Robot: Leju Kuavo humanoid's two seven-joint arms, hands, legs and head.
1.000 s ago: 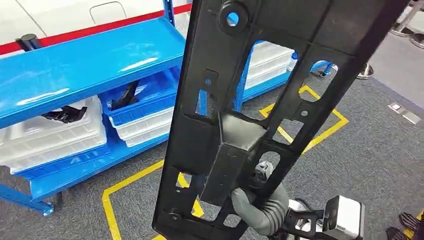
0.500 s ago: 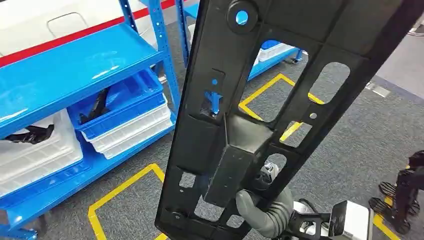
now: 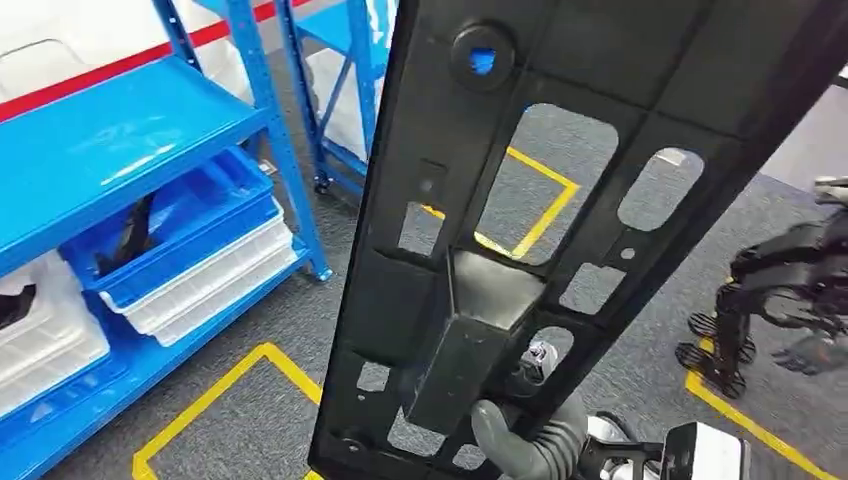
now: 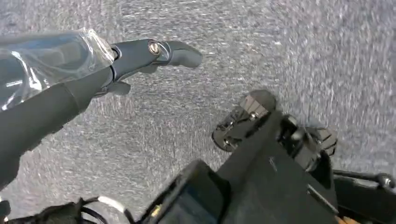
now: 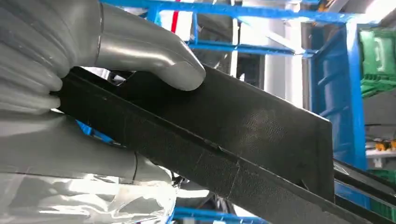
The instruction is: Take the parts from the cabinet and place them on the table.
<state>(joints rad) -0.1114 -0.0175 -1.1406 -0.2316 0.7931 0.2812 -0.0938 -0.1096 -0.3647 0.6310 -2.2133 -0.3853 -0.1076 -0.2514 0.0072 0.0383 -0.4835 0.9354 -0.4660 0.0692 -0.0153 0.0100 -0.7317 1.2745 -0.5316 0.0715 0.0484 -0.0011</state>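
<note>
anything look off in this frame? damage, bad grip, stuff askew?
No damage visible. One oddity: the right hand grips the long black part near its lower end, so most of it stands tilted high above the grip and blocks much of the head view. The left hand hangs with nothing in it.

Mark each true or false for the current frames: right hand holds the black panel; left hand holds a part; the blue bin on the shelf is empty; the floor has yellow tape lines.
1. The right hand holds the black panel. True.
2. The left hand holds a part. False: it hangs over the grey carpet with nothing in it.
3. The blue bin on the shelf is empty. False: a dark part lies in it.
4. Yellow tape lines mark the floor. True.
</note>
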